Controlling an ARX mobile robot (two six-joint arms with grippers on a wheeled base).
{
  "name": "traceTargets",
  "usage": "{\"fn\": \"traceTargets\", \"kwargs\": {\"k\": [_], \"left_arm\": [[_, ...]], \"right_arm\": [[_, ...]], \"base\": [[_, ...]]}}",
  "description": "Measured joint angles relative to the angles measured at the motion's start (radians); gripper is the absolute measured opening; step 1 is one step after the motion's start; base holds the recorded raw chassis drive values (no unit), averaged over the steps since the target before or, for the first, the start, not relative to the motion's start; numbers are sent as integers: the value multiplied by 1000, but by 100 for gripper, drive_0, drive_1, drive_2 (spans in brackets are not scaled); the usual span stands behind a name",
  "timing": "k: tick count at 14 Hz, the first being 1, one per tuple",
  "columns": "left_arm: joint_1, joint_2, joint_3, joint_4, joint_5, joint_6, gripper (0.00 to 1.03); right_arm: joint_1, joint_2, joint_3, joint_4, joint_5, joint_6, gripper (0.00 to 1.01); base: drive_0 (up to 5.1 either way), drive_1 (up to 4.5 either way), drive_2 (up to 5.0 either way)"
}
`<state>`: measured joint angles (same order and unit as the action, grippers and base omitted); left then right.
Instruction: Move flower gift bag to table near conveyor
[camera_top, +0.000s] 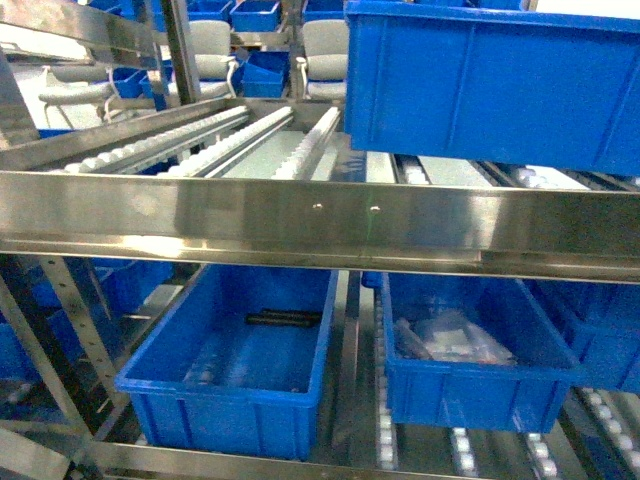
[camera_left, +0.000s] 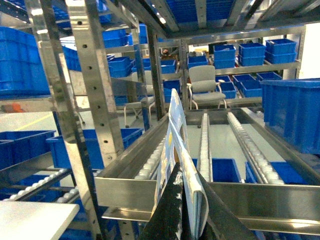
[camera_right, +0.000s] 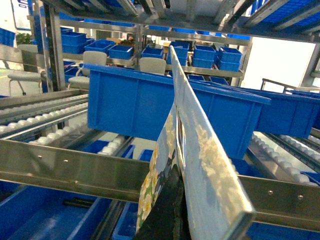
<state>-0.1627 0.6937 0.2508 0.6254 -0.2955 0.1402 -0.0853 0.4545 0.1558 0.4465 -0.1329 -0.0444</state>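
- Your left gripper (camera_left: 187, 212) was closed and empty, its own pale fingers standing upright, clear of the conveyor (camera_left: 150, 167) rail.
- Your right gripper (camera_right: 175, 210) was likewise closed and empty, held high in front of the blue bin (camera_right: 150, 110).
- The table (camera_left: 30, 220) showed only as a white corner low on the left; no bag was held in the air, and none showed on it.
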Motion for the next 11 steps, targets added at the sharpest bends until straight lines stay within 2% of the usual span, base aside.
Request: {"fn": "traceTargets", "kwargs": {"k": [11], "left_arm": [[0,0,0,1,0,0,2]], "right_arm": [[0,2,0,1,0,0,2]], "base": [[-474,114,365]]}}
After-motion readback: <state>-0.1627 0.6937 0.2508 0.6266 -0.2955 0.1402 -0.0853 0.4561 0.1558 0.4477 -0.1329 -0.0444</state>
